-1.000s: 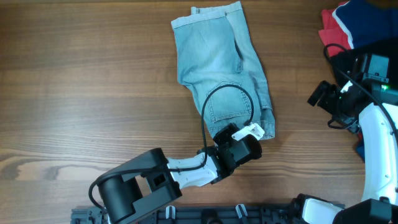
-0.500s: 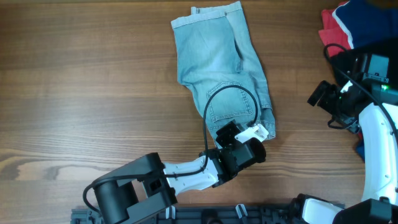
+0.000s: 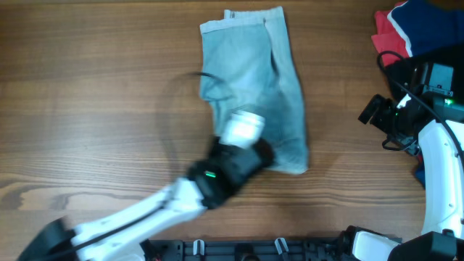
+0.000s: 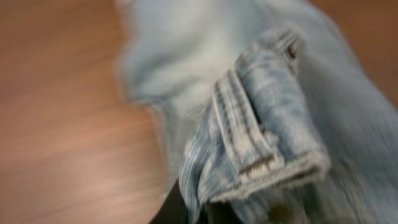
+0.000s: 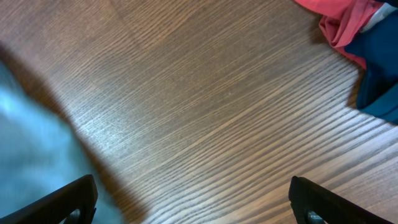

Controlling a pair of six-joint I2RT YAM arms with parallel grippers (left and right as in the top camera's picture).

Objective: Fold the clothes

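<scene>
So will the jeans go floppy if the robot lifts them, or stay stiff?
Probably floppy: the jeans bunch and fold over where the left gripper pinches the waistband. Likely not slippery, since the denim looks thick and rough. They should sag and drag, not roll.

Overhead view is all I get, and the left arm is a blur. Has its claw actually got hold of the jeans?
Observer: Yes. The left wrist camera shows the left gripper shut on a bunched edge of the jeans.
Operator: Which part of them?
Observer: A thick stitched band with a small stud. It is probably the waistband, though the picture is blurred.
Operator: And the other claw?
Observer: The right gripper is open, with nothing between its fingers, over bare table.
</scene>
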